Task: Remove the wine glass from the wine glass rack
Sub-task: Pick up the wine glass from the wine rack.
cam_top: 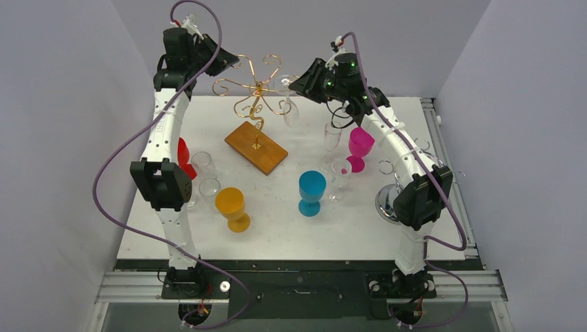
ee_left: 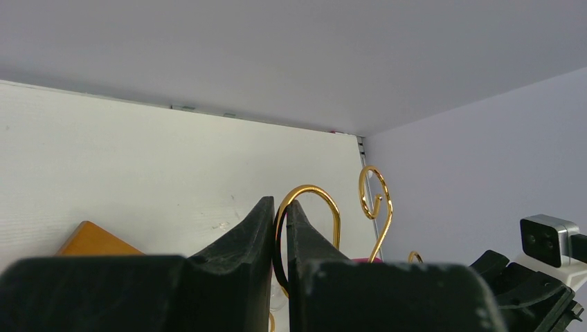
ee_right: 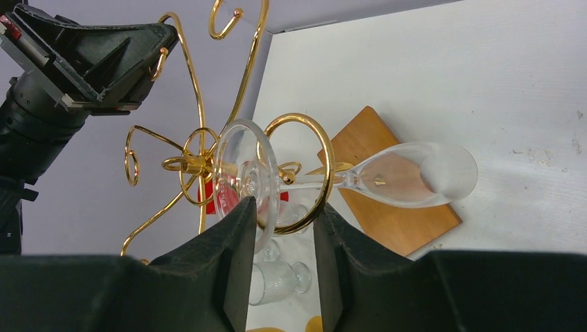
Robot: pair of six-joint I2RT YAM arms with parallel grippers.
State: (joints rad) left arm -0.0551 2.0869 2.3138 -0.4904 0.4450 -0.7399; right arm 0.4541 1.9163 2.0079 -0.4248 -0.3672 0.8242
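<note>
The wine glass rack (cam_top: 257, 146) stands with our left end effector (ee_left: 278, 214) pinching one gold curl. We see the wine glass (ee_right: 408, 174) hanging bowl-down on its right side, stem upright, its foot gripped by the right end effector (ee_right: 282, 207), fingers closed.

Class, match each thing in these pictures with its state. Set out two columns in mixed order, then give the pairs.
1 left gripper
2 right gripper
3 wine glass
4 blue goblet

A stands upright on the table
B hangs in a gold loop of the wine glass rack
C shut on a gold wire of the rack
D fingers closed on the glass's foot

Pairs: 1-C, 2-D, 3-B, 4-A
</note>
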